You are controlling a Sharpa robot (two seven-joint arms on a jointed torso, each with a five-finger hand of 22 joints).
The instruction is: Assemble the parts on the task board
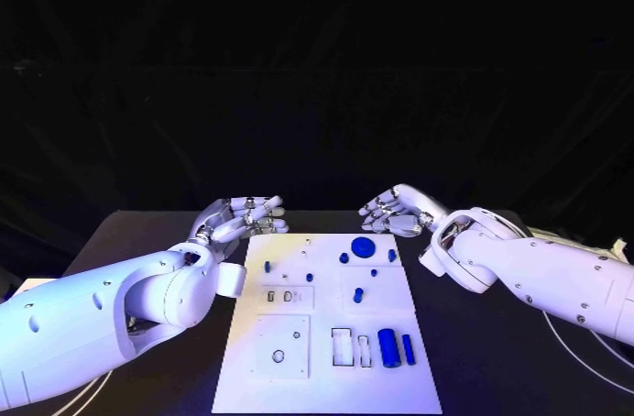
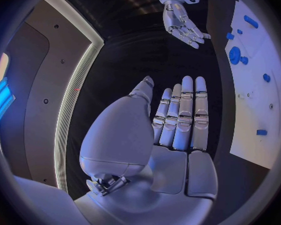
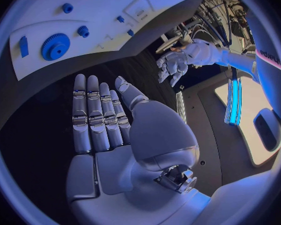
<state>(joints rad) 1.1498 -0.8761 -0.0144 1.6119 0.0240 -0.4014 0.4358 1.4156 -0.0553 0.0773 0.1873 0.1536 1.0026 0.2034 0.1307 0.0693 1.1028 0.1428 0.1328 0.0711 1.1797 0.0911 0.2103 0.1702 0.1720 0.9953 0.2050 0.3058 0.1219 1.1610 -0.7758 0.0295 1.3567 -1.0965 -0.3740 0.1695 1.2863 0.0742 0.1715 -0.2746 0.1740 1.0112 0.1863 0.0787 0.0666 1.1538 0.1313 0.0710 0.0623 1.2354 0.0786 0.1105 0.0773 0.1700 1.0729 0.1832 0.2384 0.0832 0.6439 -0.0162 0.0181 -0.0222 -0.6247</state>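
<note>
A white task board (image 1: 331,379) lies in the middle of a black bench (image 1: 489,379). The left robot hand (image 1: 242,218) hovers just beside the board's far left corner, and the right robot hand (image 1: 395,211) hovers just beside its far right corner. Both hands are empty, fingers stretched out flat and close together, touching nothing.

Small blue parts sit on the board. A round blue gear (image 1: 362,246) is near the board's far edge, with smaller blue pegs around it. A blue cylinder (image 1: 388,346) and a thin blue bar (image 1: 409,347) lie near the board's right edge, beside two pale rectangular slots (image 1: 353,346).

Judging by this, no part is picked up yet; the assembly seems to be at its start. The next move likely calls for one hand to come down over a part and close its fingers on it.

Which parts are loose and which are already seated is hard to tell. The tiny pegs are too small to identify.
</note>
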